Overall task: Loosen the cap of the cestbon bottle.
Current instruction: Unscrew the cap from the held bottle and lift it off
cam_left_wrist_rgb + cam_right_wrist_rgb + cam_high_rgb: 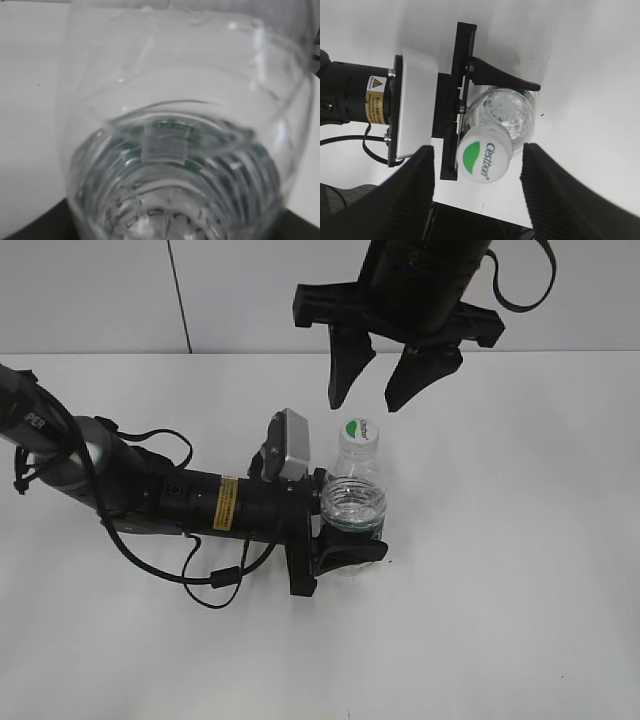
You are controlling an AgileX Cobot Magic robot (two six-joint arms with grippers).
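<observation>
White counter (520,570), plain pale wall behind.

Small clear plastic water bottle with ribbed shoulders and a dark green label band (353,508) stands upright near the middle of the counter. Its small round white screw cap with a green patch and "Cestbon" lettering (360,430) sits on the neck; in the right wrist view the cap (484,153) faces the lens squarely, the bottle body (512,112) showing beyond it.

Left claw (345,525), black, reaches in from the left lying low along the counter, with a silver-white camera block above the wrist. It is clamped on the bottle body at label height: one black finger (502,79) presses the bottle's side, the other is hidden under the cap and bottle from above. The left wrist view is filled by the clear ribbed wall of the bottle (175,165), pressed close, green label glinting through.

Right claw (392,390) hangs above and behind the cap, jaws spread apart, gripping nothing. From its own camera the two dark fingers (412,190) stand either side of the cap, clear of it, not touching.

Black cable (215,585) loops on the counter beneath the left arm.
</observation>
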